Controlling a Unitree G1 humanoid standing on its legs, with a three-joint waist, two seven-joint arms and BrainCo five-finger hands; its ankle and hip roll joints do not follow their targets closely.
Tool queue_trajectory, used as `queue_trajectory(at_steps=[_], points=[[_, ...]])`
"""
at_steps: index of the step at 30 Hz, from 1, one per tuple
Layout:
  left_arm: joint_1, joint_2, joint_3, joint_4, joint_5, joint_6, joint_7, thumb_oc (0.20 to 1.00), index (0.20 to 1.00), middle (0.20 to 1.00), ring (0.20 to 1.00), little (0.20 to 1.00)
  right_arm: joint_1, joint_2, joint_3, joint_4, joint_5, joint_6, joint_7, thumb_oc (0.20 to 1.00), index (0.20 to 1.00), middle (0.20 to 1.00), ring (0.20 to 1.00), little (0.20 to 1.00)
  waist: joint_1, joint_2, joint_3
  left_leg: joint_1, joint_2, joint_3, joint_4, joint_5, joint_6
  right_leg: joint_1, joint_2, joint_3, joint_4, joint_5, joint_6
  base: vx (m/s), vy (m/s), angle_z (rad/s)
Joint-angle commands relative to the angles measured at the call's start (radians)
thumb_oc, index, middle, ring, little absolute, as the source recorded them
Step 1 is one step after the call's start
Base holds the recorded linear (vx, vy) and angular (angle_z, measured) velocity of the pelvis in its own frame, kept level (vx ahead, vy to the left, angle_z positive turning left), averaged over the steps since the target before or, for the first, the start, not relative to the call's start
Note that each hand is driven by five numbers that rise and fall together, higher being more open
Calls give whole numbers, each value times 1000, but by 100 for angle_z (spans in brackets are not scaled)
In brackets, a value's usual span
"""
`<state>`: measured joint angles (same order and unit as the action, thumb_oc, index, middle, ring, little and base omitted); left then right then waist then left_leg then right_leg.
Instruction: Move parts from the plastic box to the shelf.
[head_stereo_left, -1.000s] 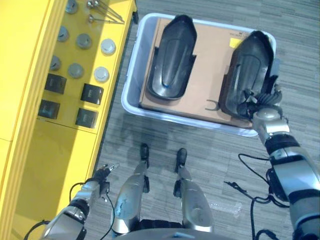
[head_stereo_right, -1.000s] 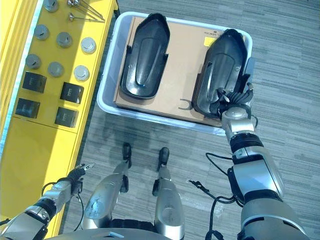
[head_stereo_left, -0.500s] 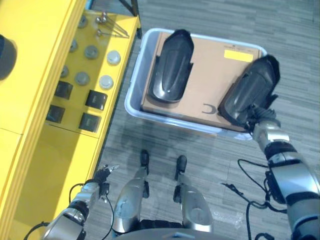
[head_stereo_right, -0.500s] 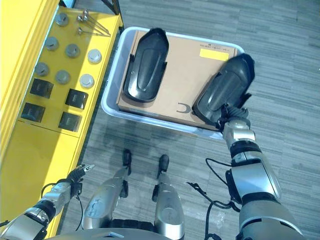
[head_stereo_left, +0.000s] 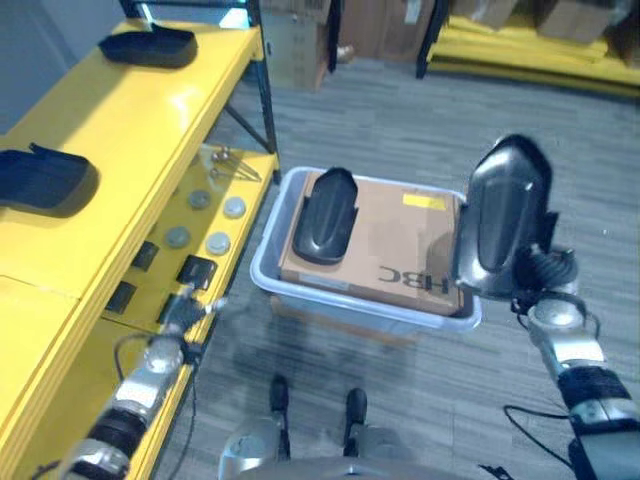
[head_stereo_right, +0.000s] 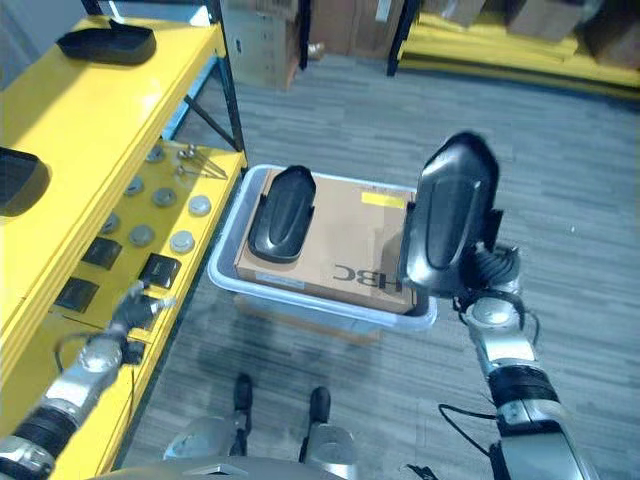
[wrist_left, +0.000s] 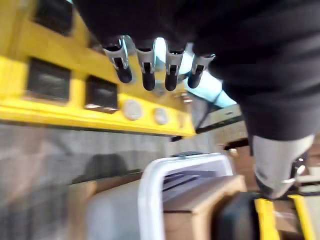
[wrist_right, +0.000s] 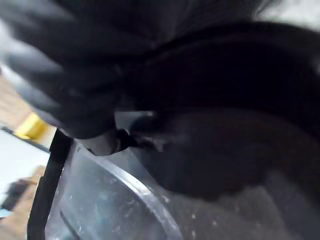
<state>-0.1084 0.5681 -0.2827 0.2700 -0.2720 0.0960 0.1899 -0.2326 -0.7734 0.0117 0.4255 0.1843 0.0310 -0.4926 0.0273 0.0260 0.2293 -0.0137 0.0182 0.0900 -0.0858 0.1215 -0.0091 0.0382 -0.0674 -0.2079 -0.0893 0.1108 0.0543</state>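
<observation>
A pale plastic box (head_stereo_left: 352, 303) stands on the floor, with a brown cardboard carton (head_stereo_left: 395, 245) inside it. One black curved shell part (head_stereo_left: 323, 214) lies on the carton's left side. My right hand (head_stereo_left: 541, 283) is shut on the lower end of a second black shell part (head_stereo_left: 501, 220), which stands upright above the box's right end. That part's dark surface (wrist_right: 215, 150) sits close in the right wrist view. My left hand (head_stereo_left: 183, 311) hangs by the yellow shelf's (head_stereo_left: 150, 120) lower level, its fingers (wrist_left: 145, 75) straight and holding nothing.
Two more black parts (head_stereo_left: 148, 45) (head_stereo_left: 42, 177) lie on the shelf's top level. Round metal discs (head_stereo_left: 220, 242) and black square blocks (head_stereo_left: 195, 270) sit on the lower level. A dark shelf post (head_stereo_left: 264, 95) rises behind the box. Cartons stand at the far back.
The camera has tipped up. My right hand has lifted the right black part off the carton and stood it upright. My left hand has risen towards the shelf's lower level.
</observation>
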Motion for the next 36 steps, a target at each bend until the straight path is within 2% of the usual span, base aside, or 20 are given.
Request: queue_trajectory(at_steps=[1,3,4,5,6,8,11,14,19,25,28,29,32,35,36], points=[[-64,33,11,-45,20,47,-36,1000,1000,1000,1000,1000,-21,-129,-49,-140,-186,-81,-48,200,200,200,200,200,-4,-25,-60,60,43,42,-1,-130,-56,46,-45,-43,2,-113,58,-27,-14,-4],[-78,58,39,-142,-11,58,-72,1000,1000,1000,1000,1000,-6,-159,-76,-256,-265,-71,-54,200,200,200,200,200,-11,-31,-71,72,42,45,-1,-136,-51,58,-43,-42,2,-119,58,-28,-25,-5],[-86,63,43,-161,-27,33,-93,1000,1000,1000,1000,1000,-4,-165,-80,-282,-302,-88,-66,200,200,200,200,200,-13,-33,-73,76,42,45,-1,-138,-50,62,-42,-41,2,-122,58,-21,-36,-6],[-108,67,49,-213,-66,38,-121,1000,1000,1000,1000,1000,-16,-180,-82,-349,-338,-72,-68,200,200,200,200,200,-17,-37,-78,83,40,44,-1,-143,-48,70,-40,-38,2,-126,59,-16,-33,-6],[-130,63,46,-249,-123,19,-157,1000,1000,1000,1000,1000,-29,-190,-79,-396,-372,-76,-79,200,200,200,200,200,-20,-40,-86,87,39,44,-1,-147,-45,75,-38,-37,2,-128,59,-7,-32,-4],[-165,43,34,-300,-226,19,-213,1000,1000,1000,1000,1000,-55,-195,-69,-443,-392,-101,-74,200,200,200,200,200,-23,-44,-95,94,38,43,-1,-152,-43,81,-37,-35,2,-131,60,0,0,0],[-260,-14,-44,-343,-333,14,-249,1000,1000,1000,1000,1000,-178,-185,16,-493,-445,-165,-80,200,200,200,200,200,-26,-48,-107,105,39,48,-1,-163,-39,93,-34,-30,2,-138,59,-3,-1,-1],[-339,-72,-114,-339,-399,19,-253,1000,1000,1000,1000,1000,-286,-170,105,-528,-461,-156,-70,200,200,200,200,200,-31,-52,-120,112,36,48,-1,-173,-37,98,-31,-23,2,-144,59,-1,2,-1],[-424,-155,-186,-328,-469,27,-247,1000,1000,1000,1000,1000,-422,-95,242,-519,-425,-151,-50,200,200,200,200,200,-36,-54,-135,121,35,48,-1,-183,-35,101,-30,-13,2,-148,59,5,15,-5],[-456,-194,-214,-329,-503,30,-255,1000,1000,1000,1000,1000,-458,-6,320,-502,-397,-173,-21,200,200,200,200,200,-33,-50,-137,126,33,45,-1,-187,-33,105,-31,-11,2,-151,58,10,19,-4],[-466,-201,-218,-329,-528,14,-241,1000,1000,1000,1000,1000,-447,40,353,-496,-358,-211,22,200,200,200,200,200,-29,-46,-137,126,30,43,-1,-188,-32,106,-34,-15,2,-151,58,9,15,2],[-472,-208,-215,-330,-539,1,-231,1000,1000,1000,1000,1000,-431,73,369,-499,-290,-258,69,200,200,200,200,200,-28,-45,-136,125,29,41,-1,-187,-31,108,-36,-18,2,-151,57,0,0,0],[-476,-215,-207,-337,-546,-15,-210,1000,1000,1000,1000,1000,-399,121,386,-523,-233,-315,143,200,200,200,200,200,-25,-45,-135,126,26,38,-1,-188,-30,110,-38,-23,2,-151,58,0,0,0],[-472,-227,-192,-336,-552,-59,-198,1000,1000,1000,1000,1000,-372,171,421,-566,-187,-345,229,200,200,200,200,200,-20,-48,-135,125,24,35,-1,-188,-28,110,-42,-26,2,-151,58,13,-7,7],[-471,-228,-192,-337,-550,-60,-197,896,896,896,896,896,-371,175,423,-569,-187,-344,232,200,200,200,200,200,-20,-48,-135,125,24,35,-1,-188,-27,110,-42,-27,2,-151,58,11,-4,7]])
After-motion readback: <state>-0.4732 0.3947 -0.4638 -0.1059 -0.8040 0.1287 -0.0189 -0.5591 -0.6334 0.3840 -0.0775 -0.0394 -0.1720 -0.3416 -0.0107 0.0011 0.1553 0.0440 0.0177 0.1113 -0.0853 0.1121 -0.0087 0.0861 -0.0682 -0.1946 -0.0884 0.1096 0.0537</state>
